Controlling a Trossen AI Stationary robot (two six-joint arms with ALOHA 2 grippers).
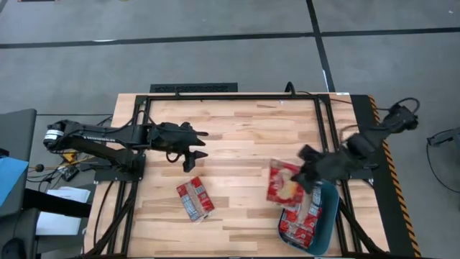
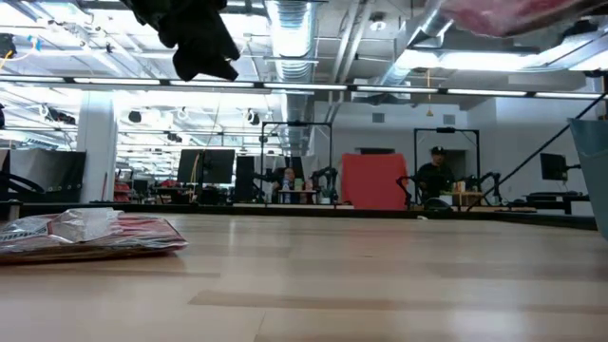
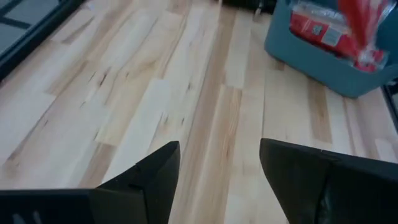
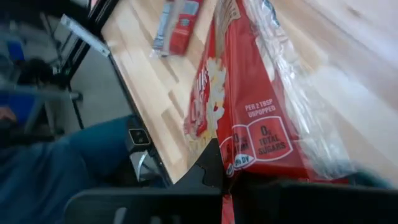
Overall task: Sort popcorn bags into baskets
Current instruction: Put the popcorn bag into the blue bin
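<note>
My right gripper (image 1: 307,171) is shut on a red popcorn bag (image 1: 283,184), held in the air just left of the teal basket (image 1: 332,216). The bag shows as a red blur at the top of the low view (image 2: 513,13). Several red packets (image 1: 302,219) lie in the basket. One more packet (image 1: 195,199) lies flat on the table's near left part, also in the low view (image 2: 90,233). My left gripper (image 1: 199,146) is open and empty, hovering above the table beyond that packet; its fingers (image 3: 149,180) stand apart over bare wood. My right gripper pinches the popcorn bag between its two fingers at one end edge (image 4: 233,169), where its clear wrapper (image 4: 298,124) bunches. The fingers come from the table's right side. The bag (image 4: 249,118) is lifted clear of the table and stretches away from the fingers toward the left.
The basket's near wall (image 3: 311,59) faces the left wrist view, and its corner shows at the right edge of the low view (image 2: 594,171). Black frame rails (image 1: 237,96) run around the table. Bare wood lies between the arms (image 1: 244,151). People sit far back in the room (image 2: 435,176).
</note>
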